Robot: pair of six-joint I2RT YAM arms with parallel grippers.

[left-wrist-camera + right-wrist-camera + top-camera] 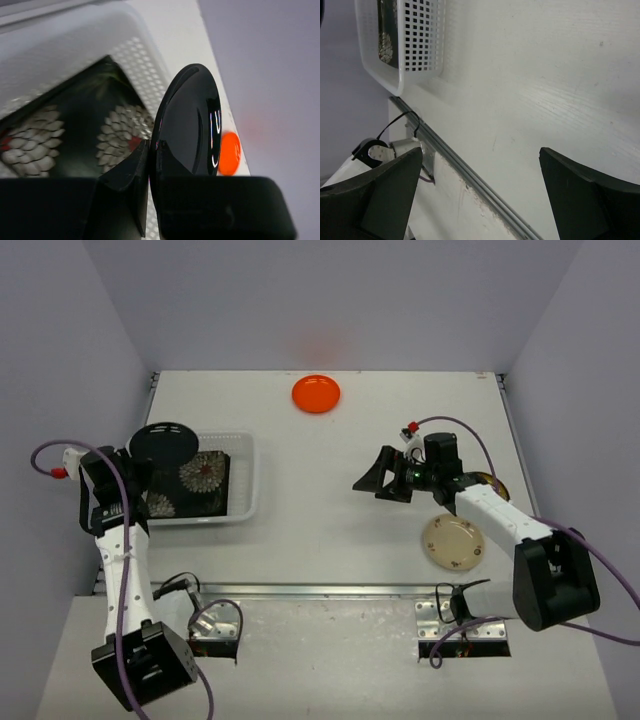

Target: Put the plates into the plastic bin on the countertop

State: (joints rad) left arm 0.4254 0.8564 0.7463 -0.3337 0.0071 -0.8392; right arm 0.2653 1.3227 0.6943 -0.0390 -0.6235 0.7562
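plastic bin (251, 480) holding a black floral plate (204, 477), left gripper (150, 172) clamping black plate (165, 443)

Bright even overhead light, soft shadows, glare streaks on black plate (200, 135), blurry wrist foregrounds

One orange plate (316, 393), one round black (165, 441), one cream (453, 542), one amber (492, 483), one floral square (203, 475), one bin (250, 480)

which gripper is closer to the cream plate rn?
Right. The right gripper, open, sits left of and beyond the cream plate; the left gripper is far off at the plastic bin, shut on the black plate.
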